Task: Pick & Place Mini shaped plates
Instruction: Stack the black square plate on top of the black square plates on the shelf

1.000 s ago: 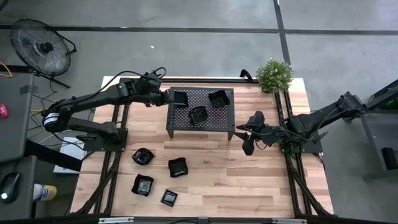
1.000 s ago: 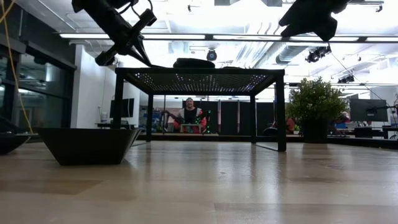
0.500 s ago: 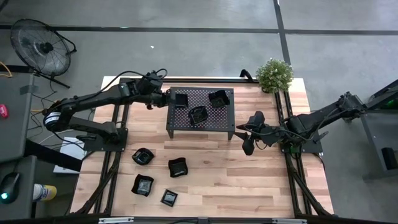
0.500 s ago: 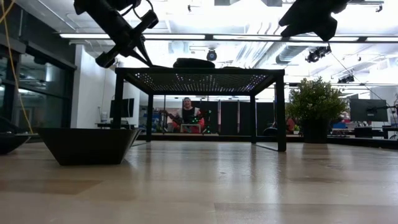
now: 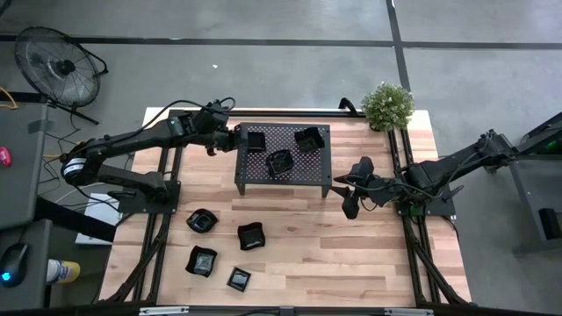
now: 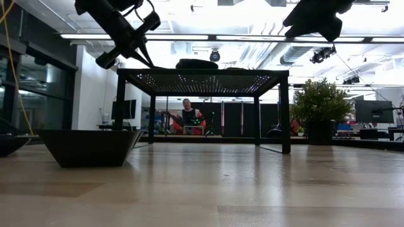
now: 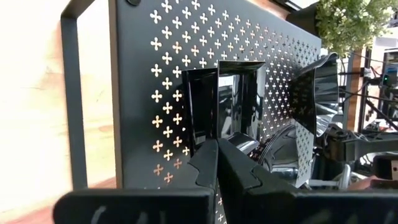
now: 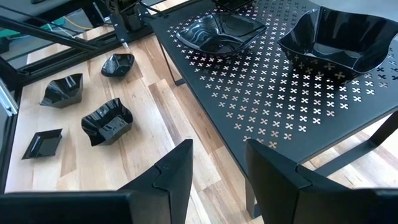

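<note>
We judge a plate almost placed: our left claw (image 7: 216,163), shut on the rim of the square plate (image 7: 225,101) on the rack (image 7: 143,81), has yet to let go, and next must reach the counter (image 5: 299,237) plates, while our right claw (image 8: 217,163) waits open.

The table (image 5: 299,254) is pale wood planks with visible grain and a soft satin sheen. On it stands a rack (image 5: 307,167) of matt black metal, its flat top punched with small cross-shaped holes. The 3 dishes (image 8: 217,32) on the rack and the 4 dishes (image 5: 250,235) on the wood towards 7 o'clock look like glossy black plastic or glaze, throwing sharp highlights. Both arms' fingers (image 8: 171,177) are matt dark plastic.
</note>
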